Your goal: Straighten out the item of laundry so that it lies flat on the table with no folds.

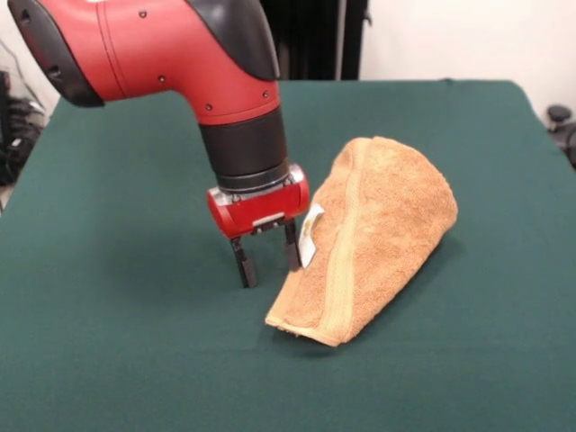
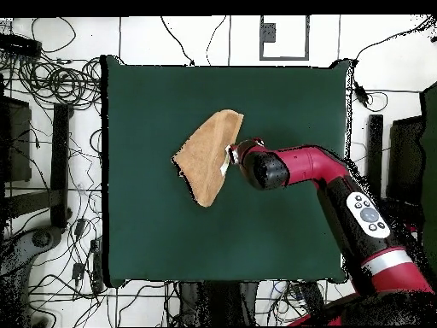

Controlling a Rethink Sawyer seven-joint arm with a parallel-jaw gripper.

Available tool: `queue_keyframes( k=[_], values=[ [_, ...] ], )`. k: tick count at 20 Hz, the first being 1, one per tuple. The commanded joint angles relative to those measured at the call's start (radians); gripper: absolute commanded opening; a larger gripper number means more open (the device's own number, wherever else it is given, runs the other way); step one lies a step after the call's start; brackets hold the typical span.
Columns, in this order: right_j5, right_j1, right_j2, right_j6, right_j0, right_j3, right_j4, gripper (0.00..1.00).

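Nearest me, green felt tabletop [image 1: 108, 360] carries the folded, wedge-shaped terry towel [image 1: 378, 234], woven band showing. I see my end effector [image 1: 267, 259] parted, gripping nothing, beside its white tag [image 1: 312, 232].

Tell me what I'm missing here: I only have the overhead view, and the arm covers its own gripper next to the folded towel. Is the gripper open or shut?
Observer: Open. In the front view the gripper has its two black fingers apart, pointing down at the table.
Operator: Is it holding the towel?
Observer: No. Nothing is between the fingers; the towel lies beside them, its white tag next to the closer finger.
Operator: From above the towel looks like a plain wedge. Any detail?
Observer: The front view shows it folded over on itself, with a woven band running along the edge nearest the gripper.
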Motion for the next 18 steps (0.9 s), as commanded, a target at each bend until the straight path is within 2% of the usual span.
queue_keyframes(
  k=[1, 7, 18],
  values=[
    [-0.061, 0.064, 0.049, -0.24, 0.046, -0.061, -0.095, 1.0],
    [-0.069, 0.007, 0.066, -0.236, 0.037, -0.032, -0.12, 1.0],
    [-0.15, -0.021, 0.12, -0.222, -0.021, 0.03, -0.182, 1.0]
  ],
)
